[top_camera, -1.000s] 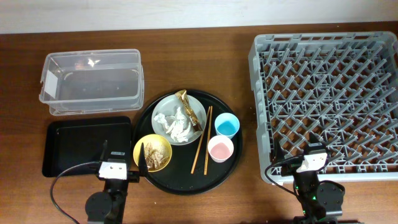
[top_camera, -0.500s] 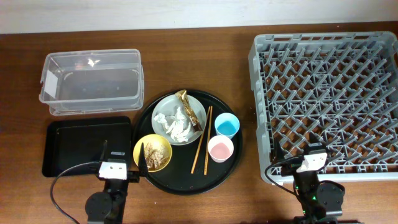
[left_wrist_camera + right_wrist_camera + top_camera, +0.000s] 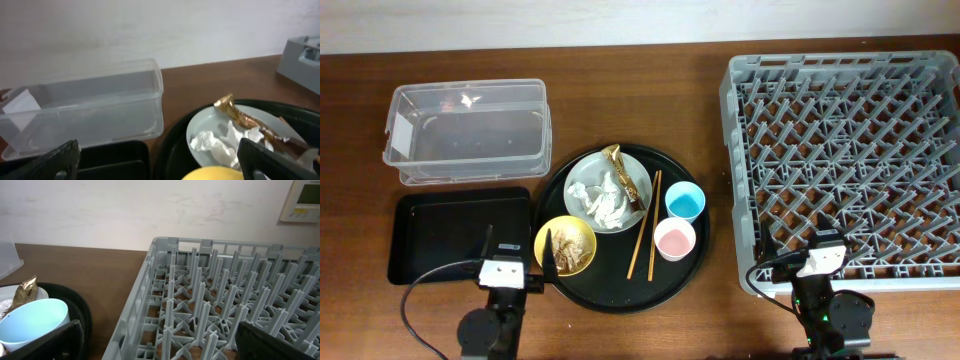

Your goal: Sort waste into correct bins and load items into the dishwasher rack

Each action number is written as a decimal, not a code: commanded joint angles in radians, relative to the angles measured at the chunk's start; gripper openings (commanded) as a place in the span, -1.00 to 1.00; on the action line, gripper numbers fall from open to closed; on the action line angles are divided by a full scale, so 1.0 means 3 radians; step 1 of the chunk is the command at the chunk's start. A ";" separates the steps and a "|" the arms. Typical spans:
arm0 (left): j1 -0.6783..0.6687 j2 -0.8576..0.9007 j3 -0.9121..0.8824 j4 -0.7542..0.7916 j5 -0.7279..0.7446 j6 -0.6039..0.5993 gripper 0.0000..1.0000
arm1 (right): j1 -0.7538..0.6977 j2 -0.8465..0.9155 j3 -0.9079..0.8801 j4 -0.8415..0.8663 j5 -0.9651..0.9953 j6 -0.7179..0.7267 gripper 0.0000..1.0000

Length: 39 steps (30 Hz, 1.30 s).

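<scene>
On the round black tray (image 3: 620, 300) sit a grey-green plate (image 3: 582, 176) with white tissue (image 3: 604, 198) and a gold wrapper (image 3: 626, 172), a yellow bowl (image 3: 556, 232) of food scraps (image 3: 570, 250), chopsticks (image 3: 644, 225), a blue cup (image 3: 684, 202) and a pink cup (image 3: 674, 240). The clear tub (image 3: 465, 130) and black tray (image 3: 450, 235) lie at the left, the grey rack (image 3: 850, 170) at the right. My left gripper (image 3: 157, 157) is open and empty, raised beside the yellow bowl (image 3: 215, 175). My right gripper (image 3: 160, 342) is open and empty at the rack's near left corner (image 3: 135, 310).
The table's wood runs on under both arms. A wall stands behind the tub and the rack. Bare wood shows between the round tray and the rack.
</scene>
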 commanded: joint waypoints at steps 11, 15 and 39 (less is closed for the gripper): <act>0.0014 0.0315 0.0609 -0.0724 0.0230 -0.0264 0.99 | 0.0017 0.0332 0.0924 -0.1019 -0.0072 0.0772 0.97; 0.0015 0.1130 0.1288 -0.0979 0.0239 -0.0263 0.99 | 0.0017 0.0973 0.1577 -0.1587 -0.0072 0.0771 0.97; -0.0607 0.4562 0.2893 -0.0958 0.0903 -0.0259 0.97 | 0.0017 0.2265 0.2770 -0.2729 -0.0095 0.0771 0.97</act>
